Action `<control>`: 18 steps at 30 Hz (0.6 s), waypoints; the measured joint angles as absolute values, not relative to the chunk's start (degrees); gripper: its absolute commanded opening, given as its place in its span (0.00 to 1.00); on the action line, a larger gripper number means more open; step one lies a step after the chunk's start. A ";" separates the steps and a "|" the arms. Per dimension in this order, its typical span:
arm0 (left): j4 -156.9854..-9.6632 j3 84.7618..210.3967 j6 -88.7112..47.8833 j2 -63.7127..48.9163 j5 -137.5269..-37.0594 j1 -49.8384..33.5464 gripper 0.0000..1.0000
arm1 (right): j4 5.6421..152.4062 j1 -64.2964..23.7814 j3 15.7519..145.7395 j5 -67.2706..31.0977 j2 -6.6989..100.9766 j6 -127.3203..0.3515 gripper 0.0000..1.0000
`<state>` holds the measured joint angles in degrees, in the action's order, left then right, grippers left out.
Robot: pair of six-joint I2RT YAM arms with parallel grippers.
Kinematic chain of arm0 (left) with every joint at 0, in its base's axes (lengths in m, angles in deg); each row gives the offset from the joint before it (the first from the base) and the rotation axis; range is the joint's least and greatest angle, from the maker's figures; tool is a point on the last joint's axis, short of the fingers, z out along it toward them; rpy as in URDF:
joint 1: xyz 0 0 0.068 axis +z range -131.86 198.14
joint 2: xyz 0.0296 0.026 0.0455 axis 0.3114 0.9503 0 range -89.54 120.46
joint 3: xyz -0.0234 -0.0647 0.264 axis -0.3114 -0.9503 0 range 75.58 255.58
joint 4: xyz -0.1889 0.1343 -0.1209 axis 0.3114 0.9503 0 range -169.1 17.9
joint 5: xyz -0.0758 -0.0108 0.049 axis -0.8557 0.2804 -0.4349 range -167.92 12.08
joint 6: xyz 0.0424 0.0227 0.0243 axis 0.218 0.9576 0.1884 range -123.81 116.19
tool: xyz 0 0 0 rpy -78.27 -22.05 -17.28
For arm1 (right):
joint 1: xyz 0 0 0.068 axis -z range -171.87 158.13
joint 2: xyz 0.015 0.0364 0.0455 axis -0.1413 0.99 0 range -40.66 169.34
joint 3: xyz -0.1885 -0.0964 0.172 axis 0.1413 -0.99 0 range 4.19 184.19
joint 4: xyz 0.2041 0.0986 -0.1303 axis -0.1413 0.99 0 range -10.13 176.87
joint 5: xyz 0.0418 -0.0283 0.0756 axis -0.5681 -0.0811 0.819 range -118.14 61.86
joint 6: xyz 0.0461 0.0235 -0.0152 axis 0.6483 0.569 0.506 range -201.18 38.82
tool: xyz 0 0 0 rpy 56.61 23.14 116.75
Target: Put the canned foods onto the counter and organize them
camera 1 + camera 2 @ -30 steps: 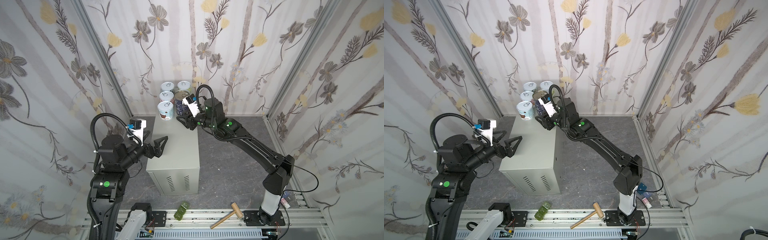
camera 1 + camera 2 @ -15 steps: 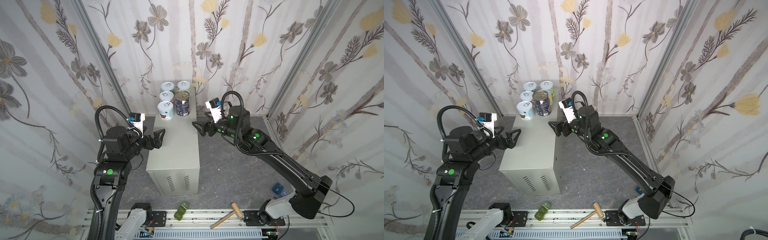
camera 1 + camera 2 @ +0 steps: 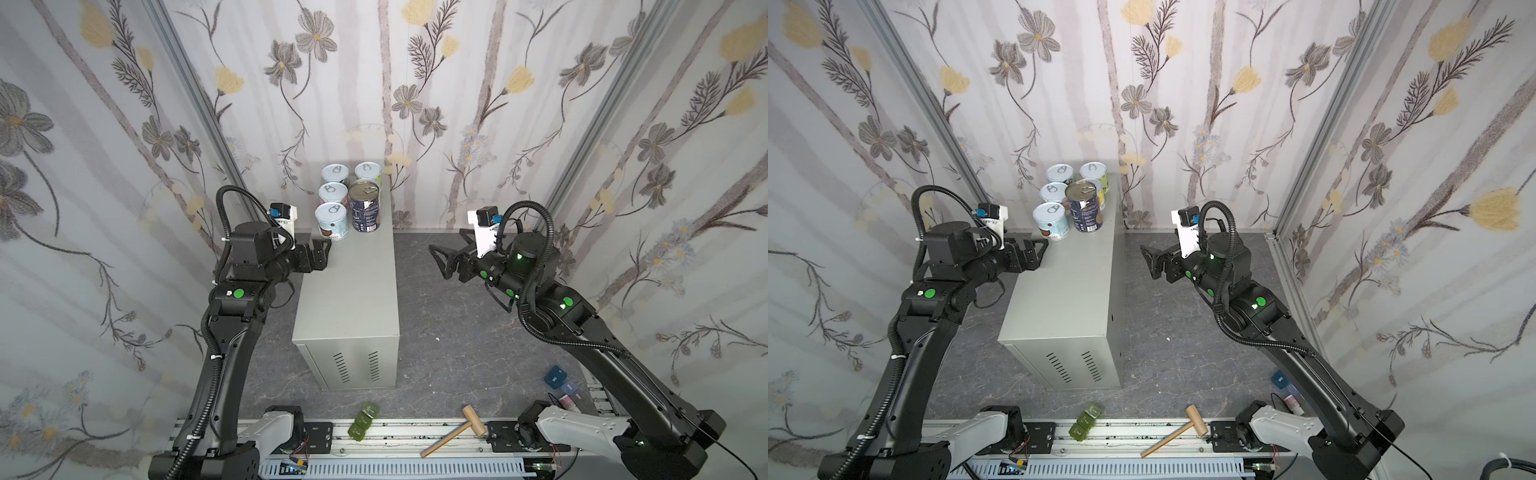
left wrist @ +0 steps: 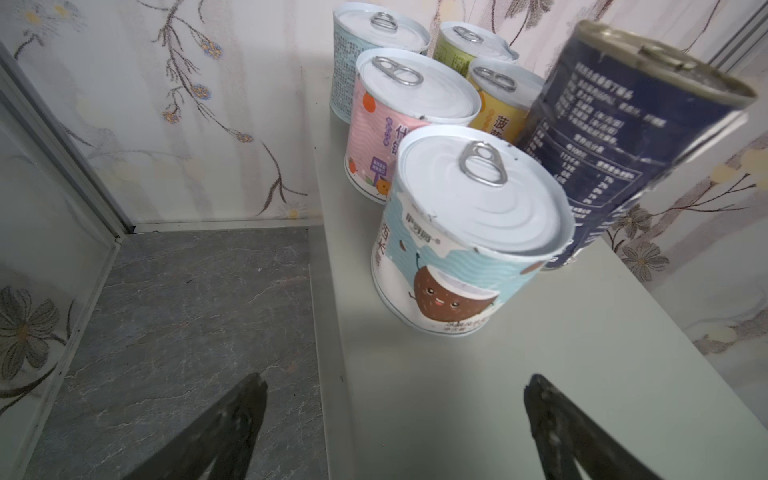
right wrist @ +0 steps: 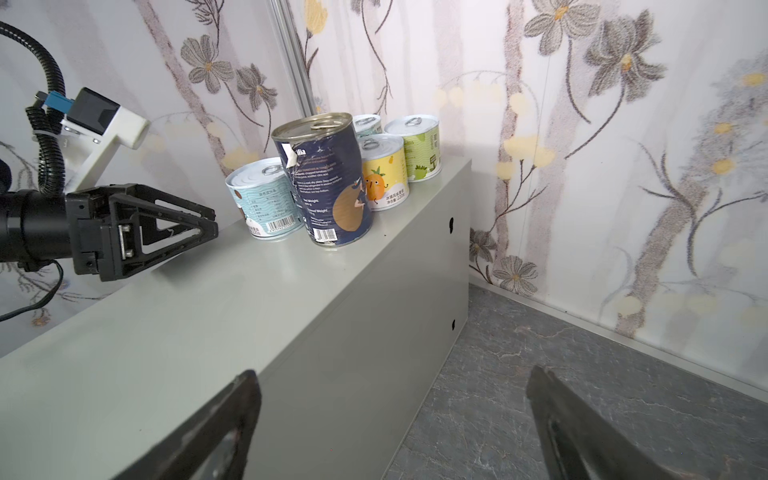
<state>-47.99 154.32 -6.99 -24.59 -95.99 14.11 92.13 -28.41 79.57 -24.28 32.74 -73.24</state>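
L gripper (image 3: 323, 252) level at counter (image 3: 349, 299) edge, R gripper (image 3: 439, 262) off beside it, both wide, empty; canned foods (image 3: 331, 219) just ahead of L; marbled floor (image 3: 449, 332), floral walls (image 3: 449, 75)

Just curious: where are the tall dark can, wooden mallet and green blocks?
tall dark can (image 3: 365, 212): in a top view, its navy label.
wooden mallet (image 3: 472, 420): in a top view, its head.
green blocks (image 3: 362, 419): in a top view, the middle block.

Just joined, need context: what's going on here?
All six cans stand at the far end of the metal box, the tall navy can among them. Both tools are open and hold nothing: the left tool hovers by the box edge near the cans, the right tool over the floor beside it.
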 measured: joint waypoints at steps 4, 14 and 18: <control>-48.03 155.08 -6.99 -23.19 -95.53 14.13 0.99 | 92.15 -27.80 78.23 -24.70 30.71 -73.28 1.00; -49.43 155.21 -7.01 -21.86 -96.18 14.11 1.00 | 92.15 -27.27 76.73 -25.57 29.68 -73.33 1.00; -49.94 155.17 -7.27 -21.60 -97.01 14.11 1.00 | 92.08 -27.23 76.51 -25.57 29.42 -73.33 1.00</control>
